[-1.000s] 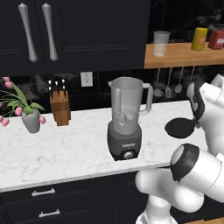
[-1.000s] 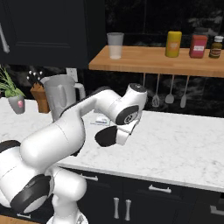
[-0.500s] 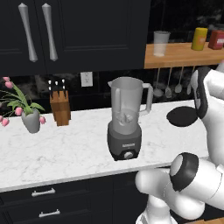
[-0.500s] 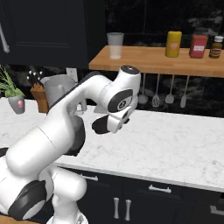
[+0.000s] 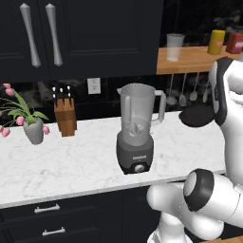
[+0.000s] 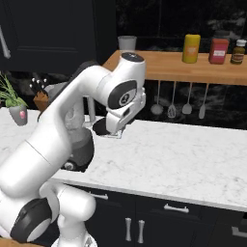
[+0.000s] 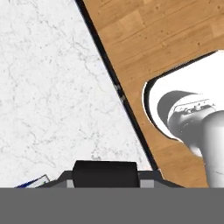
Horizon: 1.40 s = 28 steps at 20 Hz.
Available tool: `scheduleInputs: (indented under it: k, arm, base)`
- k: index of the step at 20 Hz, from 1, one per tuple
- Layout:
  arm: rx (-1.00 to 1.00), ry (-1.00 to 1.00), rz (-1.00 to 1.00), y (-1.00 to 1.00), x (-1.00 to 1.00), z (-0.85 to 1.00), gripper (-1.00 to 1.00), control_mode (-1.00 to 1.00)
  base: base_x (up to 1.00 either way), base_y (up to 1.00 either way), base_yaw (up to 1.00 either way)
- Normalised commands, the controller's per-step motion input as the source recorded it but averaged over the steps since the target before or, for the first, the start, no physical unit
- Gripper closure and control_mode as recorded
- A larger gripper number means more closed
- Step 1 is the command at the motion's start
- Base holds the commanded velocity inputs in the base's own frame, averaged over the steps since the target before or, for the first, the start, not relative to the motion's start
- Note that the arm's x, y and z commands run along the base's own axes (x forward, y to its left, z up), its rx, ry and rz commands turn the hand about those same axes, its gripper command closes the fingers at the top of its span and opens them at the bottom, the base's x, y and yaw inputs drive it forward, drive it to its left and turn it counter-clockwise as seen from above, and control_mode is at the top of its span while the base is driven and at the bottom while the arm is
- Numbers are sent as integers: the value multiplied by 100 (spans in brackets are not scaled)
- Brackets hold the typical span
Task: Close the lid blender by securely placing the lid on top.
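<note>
The blender (image 5: 136, 130), a clear grey jar on a dark base with a knob, stands open-topped at mid counter. In the right base view my arm hides most of the blender (image 6: 77, 154). The lid (image 5: 196, 116), a flat black disc, hangs in the air to the jar's right, at about the height of the jar's middle and below its rim. My gripper (image 5: 203, 113) is shut on it. In the right base view the lid (image 6: 102, 126) sticks out below the gripper (image 6: 108, 128). In the hand view the lid (image 7: 104, 173) is a dark block between the fingertips, over the counter just left of its front edge.
A knife block (image 5: 65, 116) and a potted flower (image 5: 32, 128) stand at the left of the marble counter (image 5: 71, 161). A wooden shelf (image 5: 199, 59) above carries a clear tumbler (image 5: 174, 46) and bottles (image 6: 192, 48). Utensils (image 6: 171, 99) hang under it.
The arm has risen and carried the lid up off counter level and a little toward the blender. The blender has not moved.
</note>
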Motion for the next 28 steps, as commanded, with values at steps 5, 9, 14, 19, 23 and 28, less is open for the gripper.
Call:
scheduleInputs:
  k: [5,9,14,19,23,28]
  arm:
    - [9,0,-1,8,-12,44,100,-100]
    - [14,-2,0,1,-5,31,100,-100]
    - [19,-13,0,6,0,15,100,-100]
    - [13,-23,0,27,0,7,100,-100]
    - [3,-24,0,44,0,6,100,-100]
    - [0,-16,0,50,0,19,100,-100]
  base:
    - [0,0,0]
    - [0,0,0]
    - [0,0,0]
    - [0,0,0]
    - [0,0,0]
    - [0,0,0]
